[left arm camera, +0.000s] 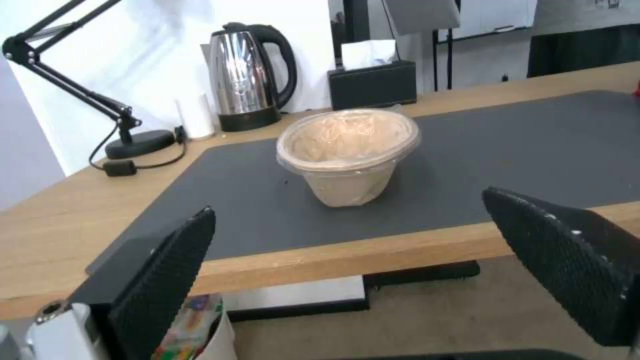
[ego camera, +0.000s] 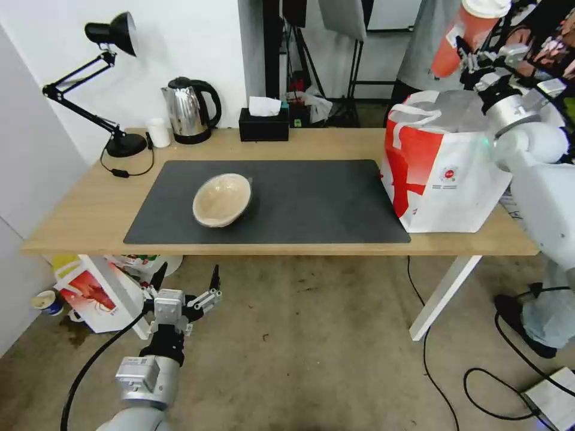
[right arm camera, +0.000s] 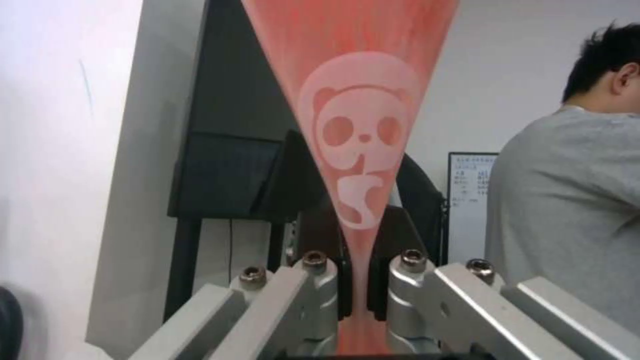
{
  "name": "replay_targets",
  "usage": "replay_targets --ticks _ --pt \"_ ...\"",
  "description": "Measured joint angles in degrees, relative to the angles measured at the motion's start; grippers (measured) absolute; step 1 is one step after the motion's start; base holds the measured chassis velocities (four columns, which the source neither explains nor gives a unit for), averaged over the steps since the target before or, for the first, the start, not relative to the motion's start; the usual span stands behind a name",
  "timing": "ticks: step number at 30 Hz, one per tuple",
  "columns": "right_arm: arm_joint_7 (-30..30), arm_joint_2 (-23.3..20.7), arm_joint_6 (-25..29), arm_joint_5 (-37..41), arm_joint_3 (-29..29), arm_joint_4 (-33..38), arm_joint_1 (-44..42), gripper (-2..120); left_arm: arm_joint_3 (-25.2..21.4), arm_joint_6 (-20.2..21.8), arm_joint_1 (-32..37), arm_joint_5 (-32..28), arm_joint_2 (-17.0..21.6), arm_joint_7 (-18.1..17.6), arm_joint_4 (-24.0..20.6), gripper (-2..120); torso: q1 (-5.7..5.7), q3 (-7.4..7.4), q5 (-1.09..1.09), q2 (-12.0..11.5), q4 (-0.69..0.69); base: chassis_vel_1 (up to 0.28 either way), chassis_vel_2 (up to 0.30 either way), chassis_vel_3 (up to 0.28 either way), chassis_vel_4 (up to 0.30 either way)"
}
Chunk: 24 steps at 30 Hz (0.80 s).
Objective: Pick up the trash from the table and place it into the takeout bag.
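right gripper (ego camera: pixel 473 57) clamping red cup (ego camera: pixel 464 39), seemingly above takeout bag (ego camera: pixel 446 173)

Right gripper (right arm camera: pixel 359 292) apparently pinches red cup (right arm camera: pixel 357 100).

The red cup (ego camera: pixel 461 42) is showing a white lid in the head view and a pale panda print (right arm camera: pixel 360 135) in the right wrist view. The takeout bag (ego camera: pixel 446 179) is showing white with a red side panel, white handles and a small red logo. The tan paper bowl (ego camera: pixel 222 200) is lying on a dark grey mat (ego camera: pixel 335 203) over the light-wood table (ego camera: pixel 78 209). The left gripper (ego camera: pixel 187 282) is showing black fingers (left arm camera: pixel 167 270) on silver metal.
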Motion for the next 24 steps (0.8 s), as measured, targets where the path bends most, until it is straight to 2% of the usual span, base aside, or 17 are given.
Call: replay_targets --ticks 15,20,24 --pt "4.6 -0.8 -0.2 -4.4 0.0 -0.2 0.0 2 0.0 0.0 0.0 0.0 0.0 0.0 0.0 100 0.00 0.00 0.00 0.0 0.00 0.000 0.000 0.000 0.000" --pt "6.1 -0.9 -0.3 -5.6 0.1 -0.1 -0.3 14 0.0 0.0 0.0 0.0 0.0 0.0 0.0 100 0.00 0.00 0.01 0.0 0.00 0.000 0.000 0.000 0.000" --pt "7.2 -1.3 -0.8 -6.0 0.3 0.2 -0.5 36 0.0 0.0 0.0 0.0 0.0 0.0 0.0 100 0.00 0.00 0.00 0.0 0.01 0.000 0.000 0.000 0.000"
